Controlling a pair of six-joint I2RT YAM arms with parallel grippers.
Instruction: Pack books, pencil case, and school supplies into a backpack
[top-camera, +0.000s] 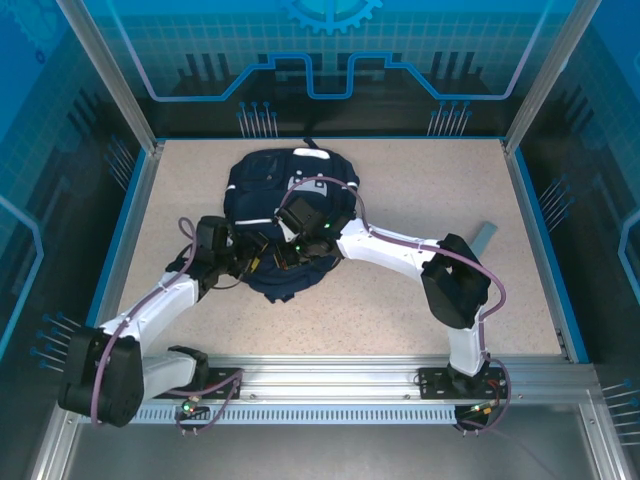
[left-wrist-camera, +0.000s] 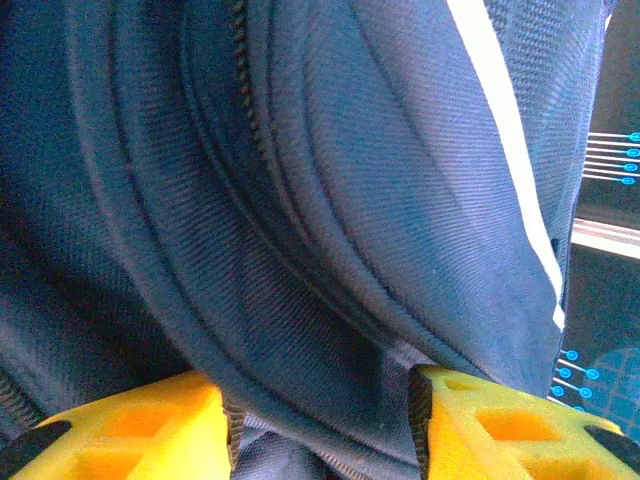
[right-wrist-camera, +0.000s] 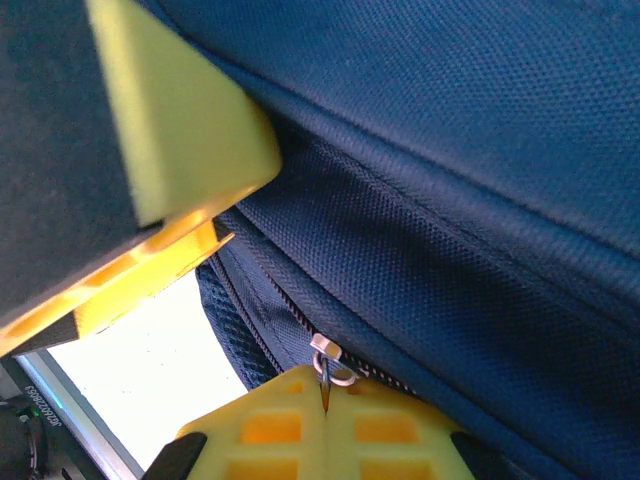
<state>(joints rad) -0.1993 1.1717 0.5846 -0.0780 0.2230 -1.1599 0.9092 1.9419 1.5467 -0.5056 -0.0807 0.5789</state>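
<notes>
Left gripper (left-wrist-camera: 320, 428): yellow fingers (left-wrist-camera: 130, 432) stand apart with a thick fold of the backpack (top-camera: 262, 180) between them. I cannot tell whether they are clamping the fold.
Fold: navy cloth fills the gap between the left fingers and rises ahead of them in ridges.
Zip (left-wrist-camera: 246, 90): a line of dark teeth ahead of the left fingers, towards the left finger's side.
Stripe (left-wrist-camera: 500, 120): a white band on the cloth, ahead of the right-hand finger and slanting down towards it.
Right gripper (right-wrist-camera: 325, 432): fingers pressed together, pinching the zip pull (right-wrist-camera: 324, 352).
Zip pull: a small metal ring and tab at the tips of the right fingers, with the zip track touching it and running off to both sides.
Backpack: lies on the table (top-camera: 420, 180) with both grippers over its near half, the left gripper beside the right one.
</notes>
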